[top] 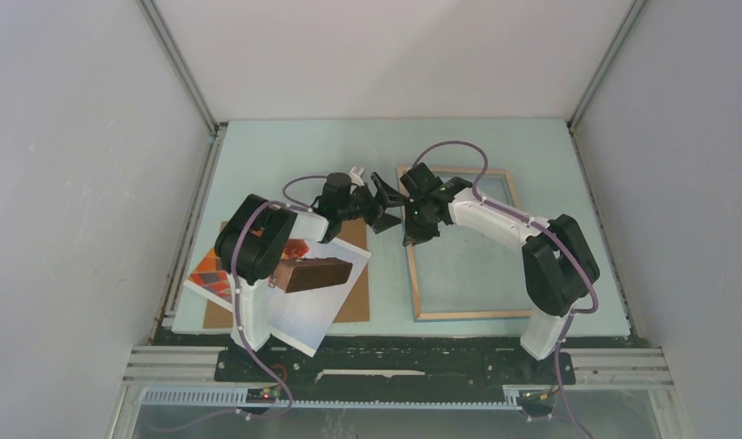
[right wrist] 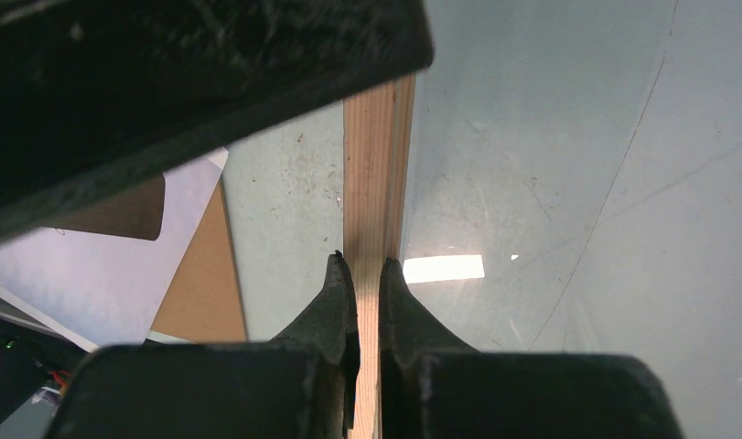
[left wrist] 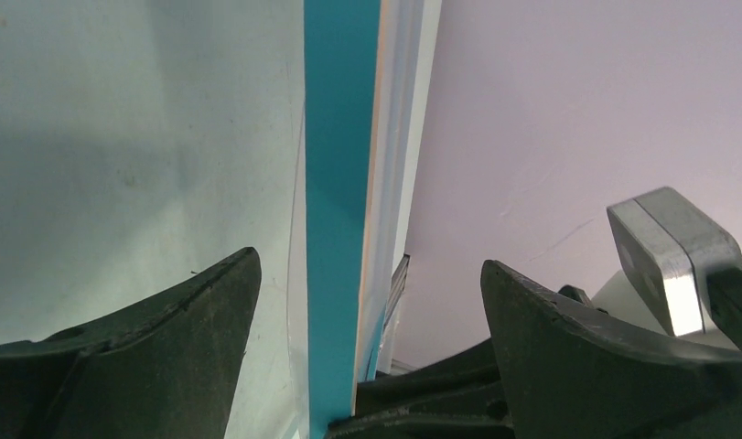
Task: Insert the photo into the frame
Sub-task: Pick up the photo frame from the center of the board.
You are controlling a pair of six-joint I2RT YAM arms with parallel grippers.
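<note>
The frame (top: pixel 467 315) lies wood side up on the right half of the table. My right gripper (top: pixel 411 224) is shut on its left rail, and the right wrist view shows both fingertips pinching the light wood rail (right wrist: pixel 378 165) at my right gripper (right wrist: pixel 362 265). My left gripper (top: pixel 386 197) hovers open just left of it. In the left wrist view the frame's blue edge (left wrist: pixel 339 183) runs between the spread fingers (left wrist: pixel 166 357) of my left gripper (left wrist: pixel 371 265), untouched. The photo (top: pixel 298 311) lies at the near left, partly under the left arm.
A brown backing board (top: pixel 356 297) lies under the photo, and its corner (right wrist: pixel 198 293) shows in the right wrist view. White walls enclose the pale green table (top: pixel 284 155) on three sides. The two arm bases stand along the near edge.
</note>
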